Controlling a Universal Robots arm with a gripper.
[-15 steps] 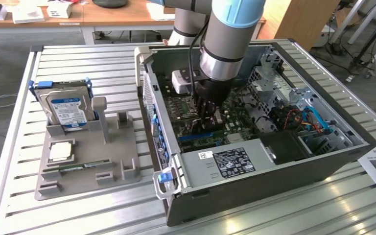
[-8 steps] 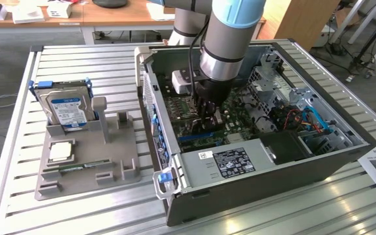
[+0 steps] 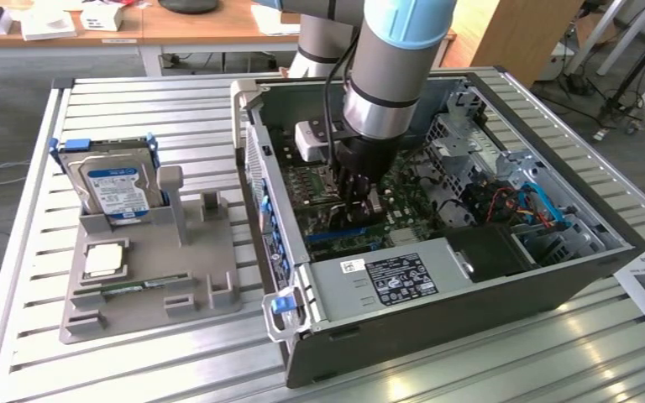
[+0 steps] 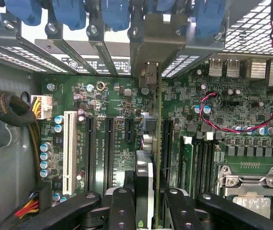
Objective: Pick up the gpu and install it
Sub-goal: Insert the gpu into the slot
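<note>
The gpu (image 4: 158, 143) stands on edge over the green motherboard (image 4: 108, 96) inside the open computer case (image 3: 469, 306). Its silver end bracket (image 4: 152, 43) reaches up to the rear slot openings. My gripper (image 4: 150, 211) is shut on the card, with black fingers (image 4: 122, 206) on either side of its heatsink part. In the exterior view my gripper (image 3: 362, 191) reaches straight down into the case, and a bit of the gpu (image 3: 372, 203) shows beneath it. The card's lower edge meets the board among the dark slots; I cannot tell whether it sits fully in one.
A grey holder tray (image 3: 188, 285) at the exterior view's left carries a hard drive (image 3: 115, 189), a square chip (image 3: 104, 260) and a memory stick (image 3: 132, 290). The power supply (image 3: 401, 277), red-black wires (image 4: 218, 112), blue bracket latches (image 4: 115, 12) and the CPU socket (image 4: 244, 191) crowd the gripper.
</note>
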